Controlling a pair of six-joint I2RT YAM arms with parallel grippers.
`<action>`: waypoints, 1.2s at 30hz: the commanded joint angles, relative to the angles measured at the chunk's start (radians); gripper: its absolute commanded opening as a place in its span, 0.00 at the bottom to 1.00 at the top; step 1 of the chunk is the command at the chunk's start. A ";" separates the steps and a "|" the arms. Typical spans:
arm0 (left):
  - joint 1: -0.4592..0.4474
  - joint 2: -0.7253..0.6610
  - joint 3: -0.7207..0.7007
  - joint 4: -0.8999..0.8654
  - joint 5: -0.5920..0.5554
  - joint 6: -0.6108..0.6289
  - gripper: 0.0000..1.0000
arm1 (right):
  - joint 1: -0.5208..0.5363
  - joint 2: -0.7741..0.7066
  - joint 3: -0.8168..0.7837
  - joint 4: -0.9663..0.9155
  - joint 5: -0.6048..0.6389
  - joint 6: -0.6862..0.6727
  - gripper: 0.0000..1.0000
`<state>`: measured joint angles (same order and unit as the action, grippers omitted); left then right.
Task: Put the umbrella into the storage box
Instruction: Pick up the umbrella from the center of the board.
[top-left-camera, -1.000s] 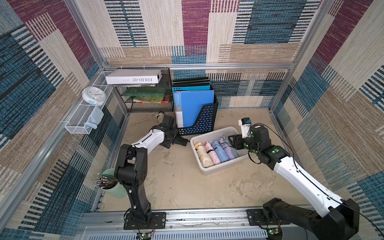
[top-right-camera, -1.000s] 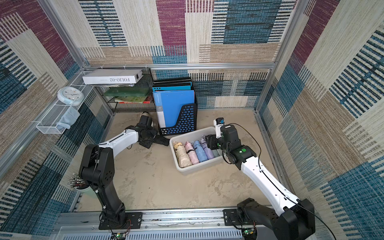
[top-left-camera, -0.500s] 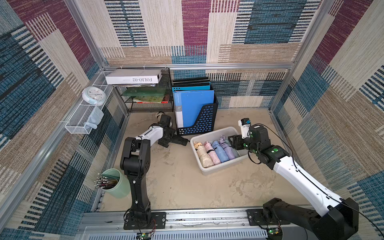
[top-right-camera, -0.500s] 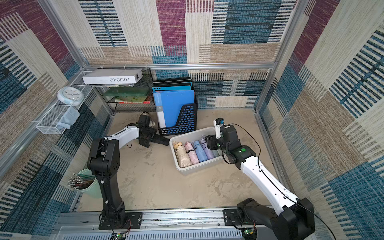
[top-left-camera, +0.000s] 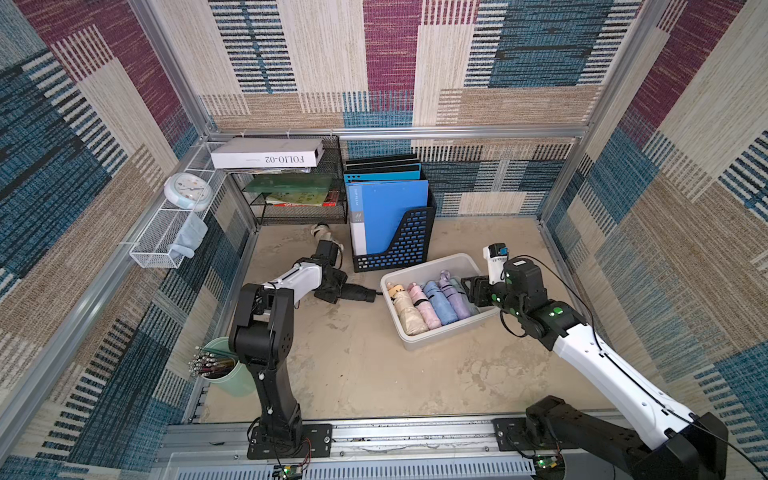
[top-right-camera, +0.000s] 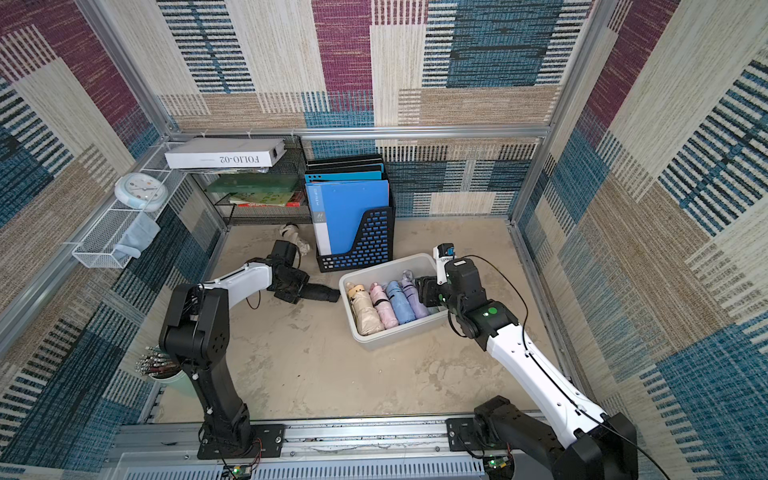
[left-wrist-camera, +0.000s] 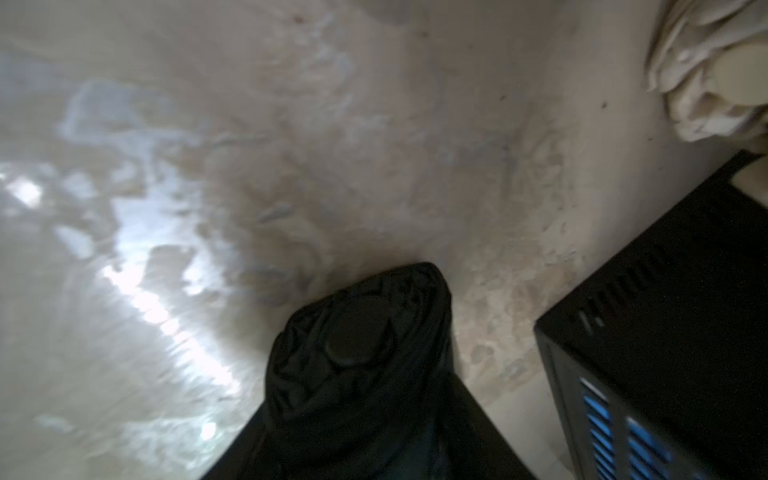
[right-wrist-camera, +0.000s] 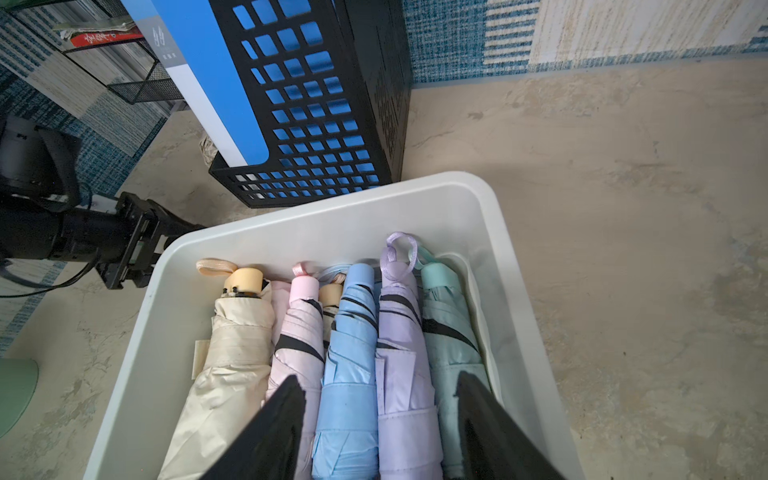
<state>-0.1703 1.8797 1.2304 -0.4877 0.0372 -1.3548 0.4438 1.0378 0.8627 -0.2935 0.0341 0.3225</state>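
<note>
Storage box (top-left-camera: 444, 330) w/ row of pastel umbrellas (top-left-camera: 436, 305); black umbrella (top-left-camera: 359, 293) outside.

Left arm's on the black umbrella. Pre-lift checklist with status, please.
1. Left gripper placed on the black folded fabric umbrella: ok, it sits over it.
2. Grip closed firmly: cannot tell.
3. Umbrella outside the light grey plastic storage box, lying on the beige tabletop: ok.
4. Room in the box: probably ok; bare floor shows beside the beige folded umbrella.
5. Right gripper out of the way: not ok, it hangs open over the box.
6. Clearance from the black perforated file holder: cannot tell, it stands close.
</note>
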 joint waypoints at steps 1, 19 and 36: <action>-0.011 -0.051 -0.078 -0.116 -0.031 -0.037 0.49 | 0.001 -0.010 -0.006 0.026 0.015 0.008 0.62; -0.070 -0.417 -0.432 -0.052 -0.071 -0.217 0.05 | 0.001 -0.043 -0.017 0.024 -0.043 -0.025 0.62; -0.106 -0.801 -0.536 -0.032 -0.071 -0.365 0.00 | 0.002 -0.059 -0.005 0.084 -0.235 0.024 0.62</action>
<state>-0.2726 1.1141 0.6746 -0.5571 -0.0330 -1.6775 0.4438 0.9760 0.8459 -0.2638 -0.1097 0.3241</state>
